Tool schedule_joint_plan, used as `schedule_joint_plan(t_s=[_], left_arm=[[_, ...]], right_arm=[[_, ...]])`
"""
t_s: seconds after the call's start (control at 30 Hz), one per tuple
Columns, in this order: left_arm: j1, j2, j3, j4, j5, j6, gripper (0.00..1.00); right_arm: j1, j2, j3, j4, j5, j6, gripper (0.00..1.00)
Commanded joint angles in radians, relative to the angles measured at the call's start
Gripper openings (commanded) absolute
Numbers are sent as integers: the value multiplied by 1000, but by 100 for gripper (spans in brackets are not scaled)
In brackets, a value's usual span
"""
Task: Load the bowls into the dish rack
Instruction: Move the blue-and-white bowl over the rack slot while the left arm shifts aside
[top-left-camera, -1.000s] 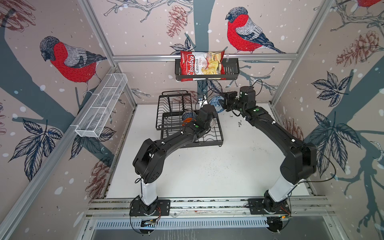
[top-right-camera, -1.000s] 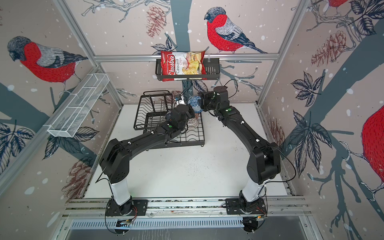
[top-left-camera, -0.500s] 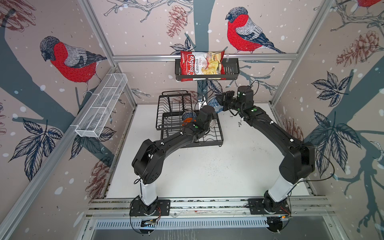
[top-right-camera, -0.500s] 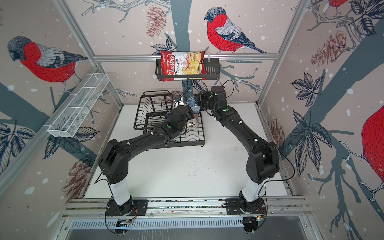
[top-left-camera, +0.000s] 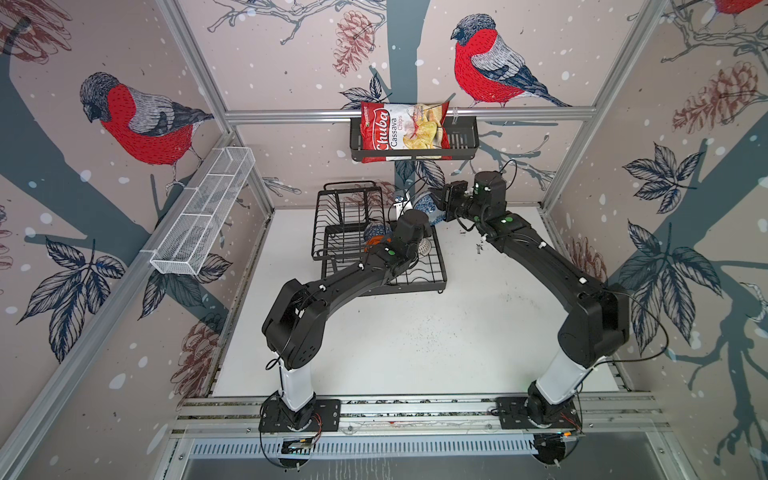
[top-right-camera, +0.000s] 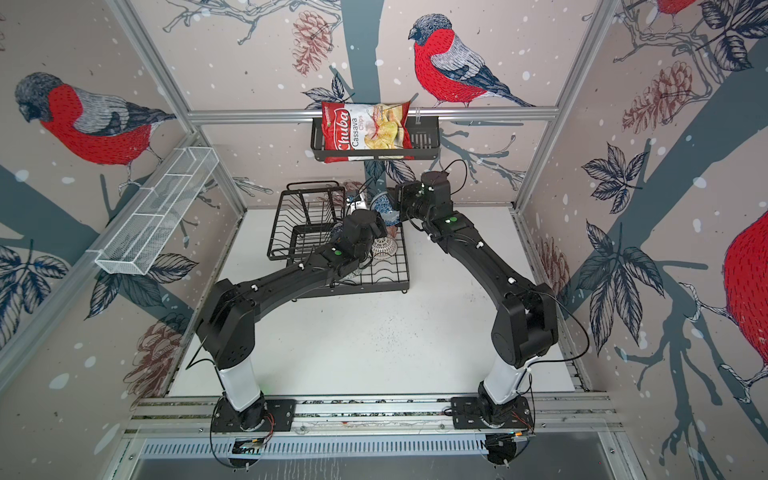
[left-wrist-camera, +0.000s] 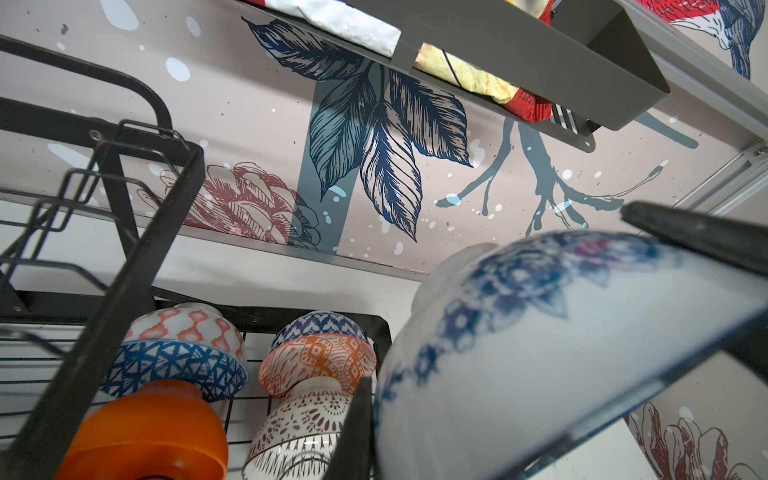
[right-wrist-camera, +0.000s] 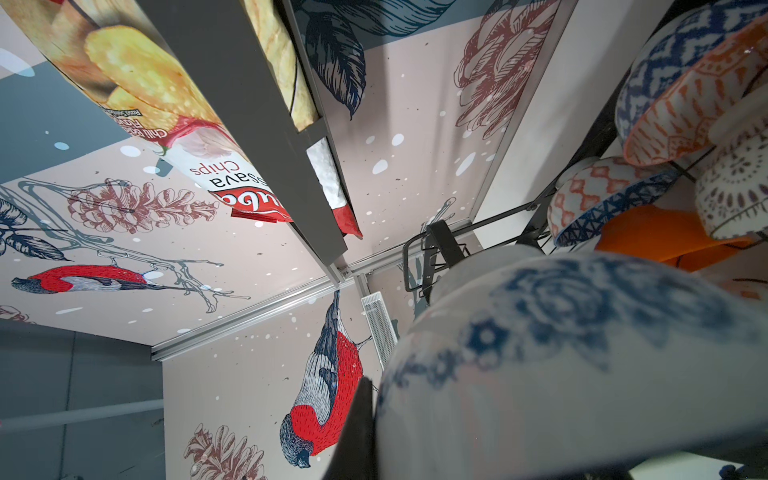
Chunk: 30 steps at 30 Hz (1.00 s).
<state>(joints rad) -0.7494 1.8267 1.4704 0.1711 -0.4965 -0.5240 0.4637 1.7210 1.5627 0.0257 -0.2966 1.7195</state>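
Observation:
A white bowl with blue flowers (top-left-camera: 424, 204) hangs in the air above the back right corner of the black wire dish rack (top-left-camera: 434, 276). My left gripper (top-left-camera: 409, 205) reaches up to it from the rack side and is shut on its rim, one finger (left-wrist-camera: 357, 428) pressed against the wall. From the opposite side my right gripper (top-left-camera: 437, 203) is also shut on this bowl, finger (right-wrist-camera: 357, 432) against it. Several bowls stand in the rack: plain orange (left-wrist-camera: 145, 432), orange-red and white with a blue rim (left-wrist-camera: 178, 353), dark-blue (left-wrist-camera: 322, 328), orange patterned (left-wrist-camera: 318, 363), white lattice (left-wrist-camera: 299, 419).
A black shelf basket (top-left-camera: 461, 141) holding a chips bag (top-left-camera: 401, 131) hangs on the back wall just above both grippers. A long white mesh basket (top-left-camera: 203, 212) is fixed to the left wall. The rack's raised upper basket (top-left-camera: 349, 199) stands left of the grippers.
My right gripper has closed on the flowered bowl and its wrist has shifted slightly left. The left arm has barely moved and still grips the bowl.

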Motion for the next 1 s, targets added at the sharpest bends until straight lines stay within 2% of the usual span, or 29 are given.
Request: schedule_joint_plan(t_s=[0.0,0.33,0.67,0.8,0.87,0.97], left_arm=[[5,-18,19,75,33,2,18],[5,-26,19,23,73,-28,43],[5,-36,23,-18,100,-50,81],[6,-38,45,-61,121,-61,88],[6,-46,44,-72,128,-68,95],[6,-60,37,-81,139,-68,97]], right_arm=[[-8,-2,-12,20,82,-84,0],[-16,-6,-36,37,72,-86,0],[-30,-12,-46,40,81,-94,0],[-39,-21,-65,46,84,-97,0],[-42,-27,-78,48,87,-100,0],[-52,-35,-98,53,86,-101,0]])
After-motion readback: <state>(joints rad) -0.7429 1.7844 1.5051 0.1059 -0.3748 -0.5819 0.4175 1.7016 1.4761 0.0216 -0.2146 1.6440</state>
